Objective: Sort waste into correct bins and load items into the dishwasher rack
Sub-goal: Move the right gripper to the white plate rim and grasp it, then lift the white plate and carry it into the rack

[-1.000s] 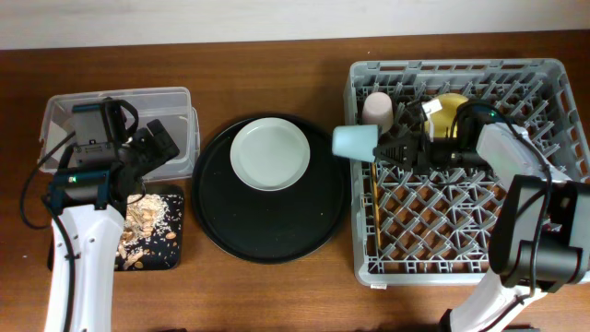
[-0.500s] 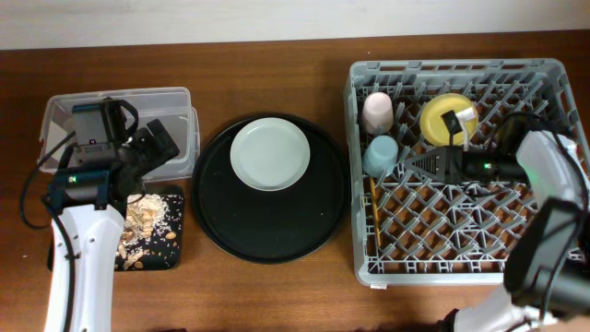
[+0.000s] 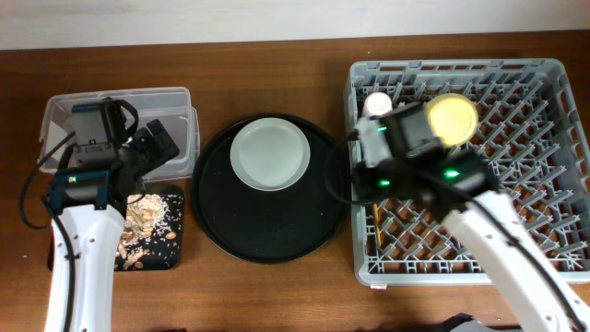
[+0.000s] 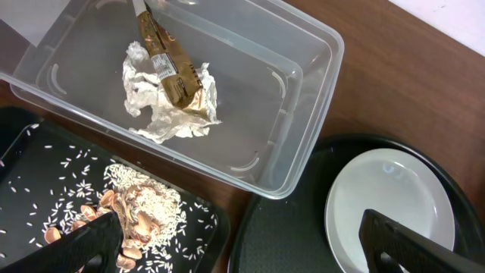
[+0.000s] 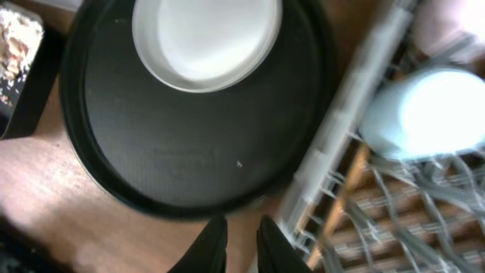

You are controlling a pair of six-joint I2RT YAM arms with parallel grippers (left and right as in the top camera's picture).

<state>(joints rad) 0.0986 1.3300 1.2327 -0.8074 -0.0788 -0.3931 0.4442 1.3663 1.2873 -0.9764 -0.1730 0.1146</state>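
The plate [image 3: 269, 153] lies on the round black tray [image 3: 267, 235]. My right gripper [image 5: 239, 243] is shut and empty, above the table between that tray and the left edge of the dishwasher rack [image 3: 553, 83]; overhead it is mostly hidden under its wrist [image 3: 367, 175]. In the rack are the blue cup [image 5: 428, 114], pink cup [image 3: 375, 101], yellow bowl [image 3: 452, 115] and chopsticks [image 3: 375, 221]. My left gripper [image 4: 242, 250] is open and empty. The tissue [image 4: 170, 114] and wrapper [image 4: 170, 64] lie in the clear tub [image 4: 303, 91]. Food scraps [image 4: 136, 212] lie on the flat black tray [image 3: 171, 254].
The round black tray fills the table between the bins and the rack. The rack's right and front sections hold nothing but pegs. My right arm reaches in from the front right across the rack.
My right gripper let go of the blue cup in the rack, then drew back left to the rack's edge. The right arm now comes in from the front. The left arm has not moved.
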